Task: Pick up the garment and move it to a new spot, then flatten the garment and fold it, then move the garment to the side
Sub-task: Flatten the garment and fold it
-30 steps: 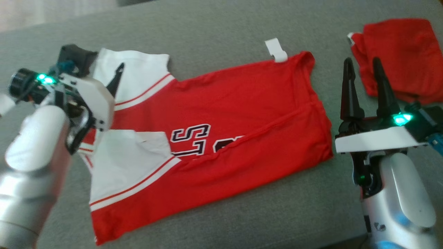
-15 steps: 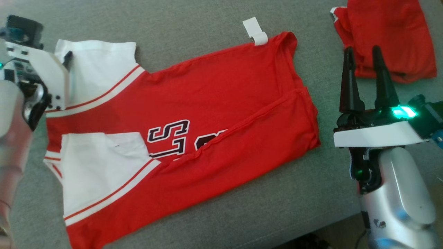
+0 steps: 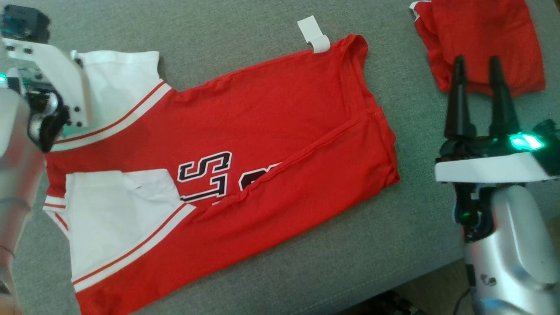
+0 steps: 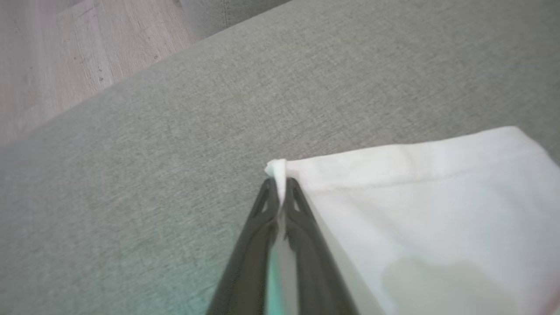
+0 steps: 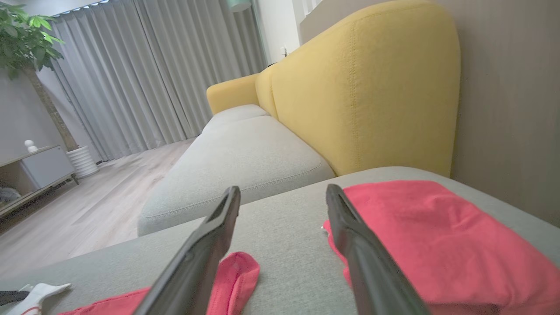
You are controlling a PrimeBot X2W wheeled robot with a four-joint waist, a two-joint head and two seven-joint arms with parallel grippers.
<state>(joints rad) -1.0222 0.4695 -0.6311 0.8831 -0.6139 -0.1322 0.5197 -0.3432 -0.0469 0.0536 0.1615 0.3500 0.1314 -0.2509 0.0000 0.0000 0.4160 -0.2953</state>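
Left gripper (image 4: 280,188) is clamped on just the sleeve (image 4: 415,192) corner of the jersey (image 3: 271,122). Thin bite, so it may slip when pulled. Right gripper (image 3: 477,65) fingers apart, idle.

Left gripper (image 4: 280,183) comes up from bottom middle, both dark fingers (image 4: 258,227) pinched together, barely any gap. White corner of garment (image 4: 415,197) caught between tips, little nub of cloth poking out just past them. Rest of white fabric lies flat off to right, hem seam along top edge, faint grey patch lower right, hint of red at bottom right corner. Grey cushion (image 4: 153,175) under it all. Wood floor (image 4: 57,57) top left, kinda blurry.
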